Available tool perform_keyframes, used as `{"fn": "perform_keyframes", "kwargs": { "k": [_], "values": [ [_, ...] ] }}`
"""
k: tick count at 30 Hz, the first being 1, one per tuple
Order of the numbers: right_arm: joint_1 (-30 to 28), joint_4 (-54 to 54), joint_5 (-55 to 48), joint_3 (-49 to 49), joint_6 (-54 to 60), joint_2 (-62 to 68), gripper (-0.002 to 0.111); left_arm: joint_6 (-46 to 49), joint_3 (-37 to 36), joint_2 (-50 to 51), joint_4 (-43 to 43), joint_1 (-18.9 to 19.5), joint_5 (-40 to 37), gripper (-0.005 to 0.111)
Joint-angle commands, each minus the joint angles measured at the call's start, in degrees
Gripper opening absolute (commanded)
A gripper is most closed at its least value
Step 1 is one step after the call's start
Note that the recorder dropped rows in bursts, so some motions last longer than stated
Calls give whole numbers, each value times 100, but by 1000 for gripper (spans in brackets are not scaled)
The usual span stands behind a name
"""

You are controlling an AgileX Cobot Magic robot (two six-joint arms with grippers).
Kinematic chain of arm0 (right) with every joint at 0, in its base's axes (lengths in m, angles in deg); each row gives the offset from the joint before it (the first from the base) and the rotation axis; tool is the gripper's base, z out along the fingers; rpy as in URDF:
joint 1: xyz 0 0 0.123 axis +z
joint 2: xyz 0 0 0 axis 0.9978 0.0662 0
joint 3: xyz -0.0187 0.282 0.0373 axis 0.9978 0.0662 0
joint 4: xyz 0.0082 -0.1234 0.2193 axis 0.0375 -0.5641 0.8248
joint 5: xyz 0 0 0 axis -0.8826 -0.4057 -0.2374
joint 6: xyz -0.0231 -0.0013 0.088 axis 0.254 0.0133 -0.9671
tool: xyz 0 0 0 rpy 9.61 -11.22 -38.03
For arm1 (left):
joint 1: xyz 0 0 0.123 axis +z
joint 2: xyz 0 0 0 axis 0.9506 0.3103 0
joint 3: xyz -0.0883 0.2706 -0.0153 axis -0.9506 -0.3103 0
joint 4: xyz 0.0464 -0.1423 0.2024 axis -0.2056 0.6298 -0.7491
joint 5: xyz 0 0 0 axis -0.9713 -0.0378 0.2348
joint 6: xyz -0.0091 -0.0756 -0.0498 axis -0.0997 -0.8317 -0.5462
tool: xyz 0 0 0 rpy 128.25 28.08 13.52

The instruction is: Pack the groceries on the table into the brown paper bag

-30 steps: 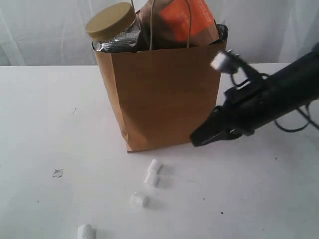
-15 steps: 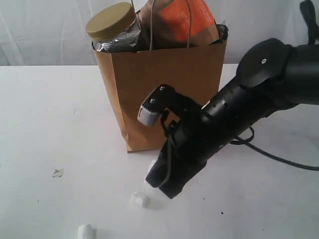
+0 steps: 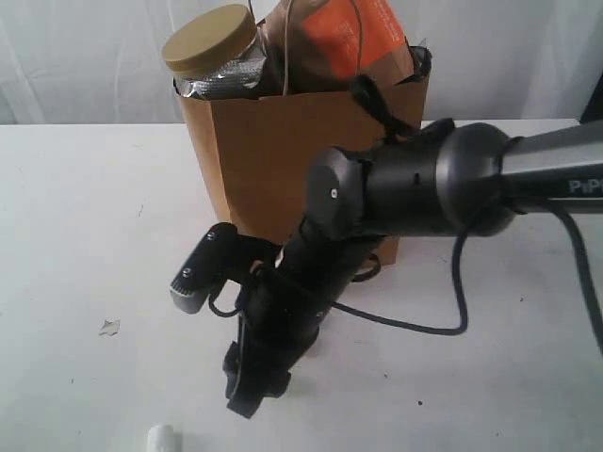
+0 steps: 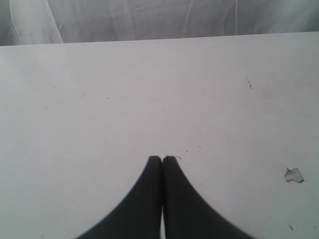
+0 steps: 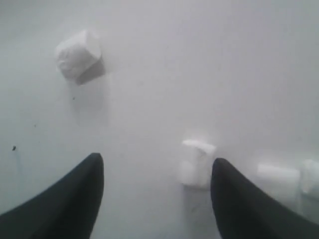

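The brown paper bag [image 3: 283, 160] stands upright at the back of the table [image 3: 75, 235]. A clear jar with a mustard lid [image 3: 209, 40] and a brown-orange pouch [image 3: 349, 33] stick out of its top. My right gripper [image 3: 247, 395] points down at the tabletop in front of the bag. In the right wrist view that gripper [image 5: 157, 164] is open, with a small white bit [image 5: 197, 163] lying just inside one finger. My left gripper [image 4: 162, 158] is shut on nothing over bare table. No groceries lie loose on the table.
More small white bits lie about [image 5: 79, 55], [image 5: 279, 174], and one sits at the front edge [image 3: 162, 438]. A small torn scrap [image 3: 109, 327] lies at the left. The right arm and its cable [image 3: 452, 311] cross in front of the bag.
The right arm has swung from the bag's right side down and leftward in front of it, low over the white bits. Its jaws have gone from shut to open.
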Motion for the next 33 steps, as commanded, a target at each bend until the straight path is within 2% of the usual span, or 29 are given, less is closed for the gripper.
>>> {"fn": "perform_keyframes", "kwargs": {
  "k": [1,9,14,21,27,33],
  "values": [
    [71,-618,42,-370,-664,308,59,-9,-15,-28,3,4,17,0],
    [71,-789,42,-370,-689,647,58,-9,-15,-28,3,4,17,0],
    [109,-865,67,-370,-393,670,49,-9,-15,-28,3,4,17,0],
    [109,-865,205,-359,-323,880,45,-9,-15,-28,3,4,17,0],
    [109,-865,227,-359,-318,904,26,-9,-15,-28,3,4,17,0],
    [109,-865,129,-359,-342,805,16,-9,-15,-28,3,4,17,0]
  ]
}}
